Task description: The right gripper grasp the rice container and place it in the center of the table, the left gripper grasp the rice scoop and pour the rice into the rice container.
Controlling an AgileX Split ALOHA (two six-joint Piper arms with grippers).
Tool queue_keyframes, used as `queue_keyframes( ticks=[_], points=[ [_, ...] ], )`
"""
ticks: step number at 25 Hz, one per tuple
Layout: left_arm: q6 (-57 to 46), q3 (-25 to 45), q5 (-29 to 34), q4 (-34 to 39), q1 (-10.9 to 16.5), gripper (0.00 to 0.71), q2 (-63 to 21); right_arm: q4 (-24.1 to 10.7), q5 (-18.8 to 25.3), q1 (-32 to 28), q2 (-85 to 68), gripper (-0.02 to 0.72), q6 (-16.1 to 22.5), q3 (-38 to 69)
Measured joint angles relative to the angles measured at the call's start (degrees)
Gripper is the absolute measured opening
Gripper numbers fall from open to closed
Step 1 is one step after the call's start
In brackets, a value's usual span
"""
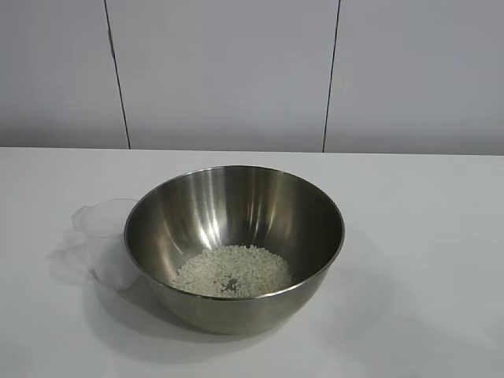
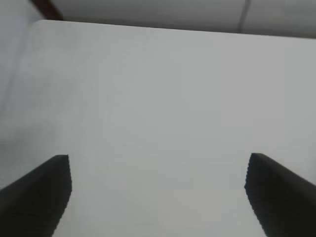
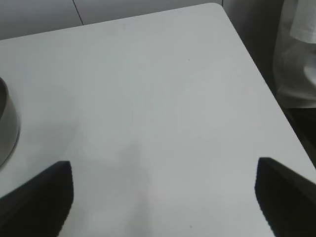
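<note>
Our left gripper (image 2: 158, 197) stands spread wide with nothing between its fingers, and ahead of it we see only bare table (image 2: 163, 98) out to the far edge; neither bowl nor scoop lies in front of it. Our right gripper (image 3: 165, 200) is likewise wide and empty, hanging over bare tabletop, with the rim of the bowl (image 3: 6, 123) just showing off to one side of its fingers and well clear of them. From outside, neither arm is in sight: the bowl (image 1: 234, 246) sits near the middle of the table, the rice (image 1: 232, 271) lies in a pale heap at its bottom, and the scoop (image 1: 109, 240) stands upright beside the bowl, touching or nearly touching its wall, and looks empty. We judge the pour done and the task at its close, so the step in hand is to pull both arms away cleanly. To do that well we should keep both claws high and clear of the bowl's rim, keep the fingers spread so nothing snags, and steer the left arm away from the light scoop, which a brush could tip.
</note>
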Motion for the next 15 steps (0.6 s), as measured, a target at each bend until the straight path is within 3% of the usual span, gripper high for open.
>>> queue_keyframes(
  ticks=[5,10,12,15],
  points=[
    [6.7,-0.1,2.4,-8.4,1.1,0.676,-7.9,0.0,0.0,0.0,0.0,0.694,0.0,0.0],
    [6.6,1.3,5.4,-9.8,0.8,0.664,-16.5,0.0,0.0,0.0,0.0,0.694,0.0,0.0],
    [5.8,2.2,7.2,-9.8,-1.0,0.664,-18.5,0.0,0.0,0.0,0.0,0.694,0.0,0.0],
    [5.4,3.6,9.4,-9.7,-6.5,0.664,-21.2,0.0,-0.1,0.0,0.0,0.694,0.0,0.0]
  ],
)
